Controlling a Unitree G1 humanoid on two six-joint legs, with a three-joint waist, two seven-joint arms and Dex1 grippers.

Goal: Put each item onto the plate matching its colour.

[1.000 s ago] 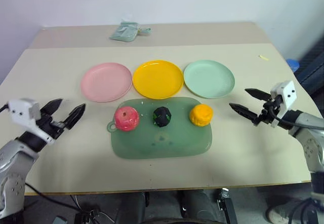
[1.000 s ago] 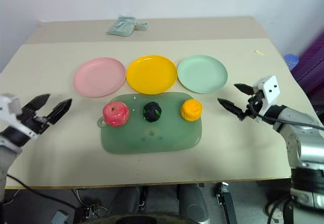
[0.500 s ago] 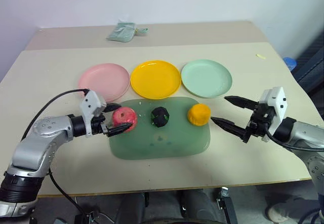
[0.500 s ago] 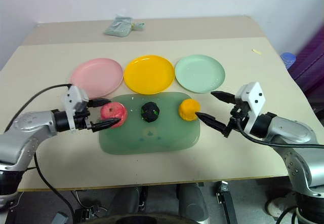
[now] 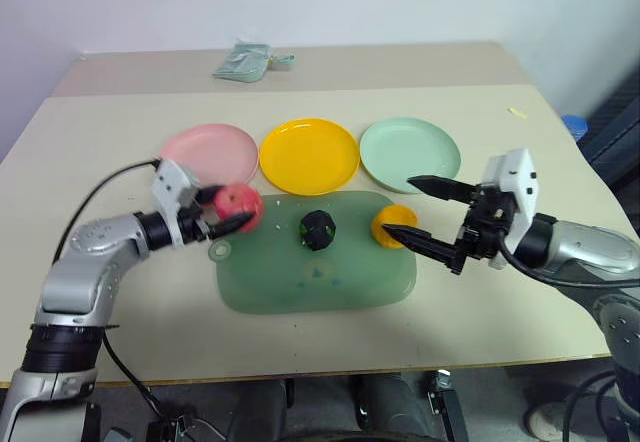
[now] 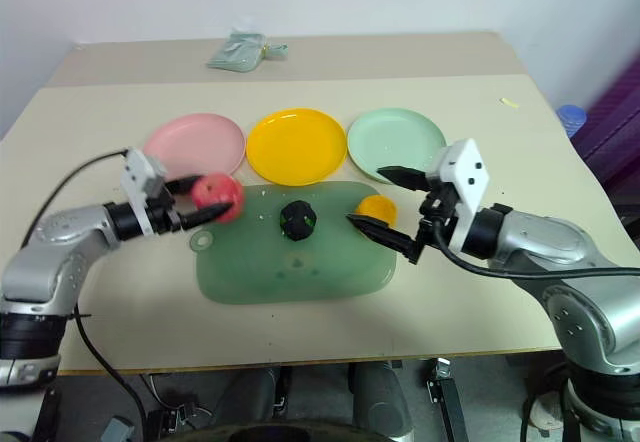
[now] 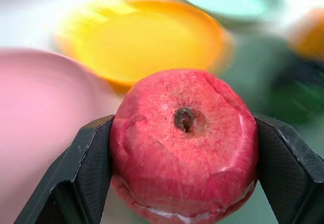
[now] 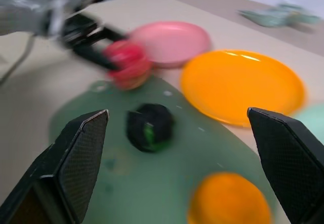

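So the pink-red apple [image 7: 185,143] is up off the green mat [image 5: 316,280], pinched between the jaws of the left gripper [image 5: 222,214], sitting right at the mat's corner nearest the pink plate [image 5: 206,152] and just short of that plate's near rim. From the left wrist view the fingers [image 7: 83,171] only catch it on two sides around the widest part, and it's round and smooth, so my worry is it squirts out or rolls if the arm swings or lets go too high; off a shallow plate like that it could easily roll over the rim and onto the table [image 5: 120,122], or bump over to the yellow plate [image 5: 309,155] right next door. The dark green-black one [image 5: 319,229] sits mid-mat, untouched, and the orange pumpkin [image 5: 392,224] is at the mat's corner closest to the mint green plate [image 5: 410,155]. The right gripper [image 5: 412,213] has its jaws spread wide but is still well above the pumpkin, not yet around it. I'd guess the risk there is a fingertip nudging it before the close, so it rolls off the mat or gets caught off-centre. Both arms are also working fairly near each other over the same mat, so a clash isn't impossible once the middle one gets picked
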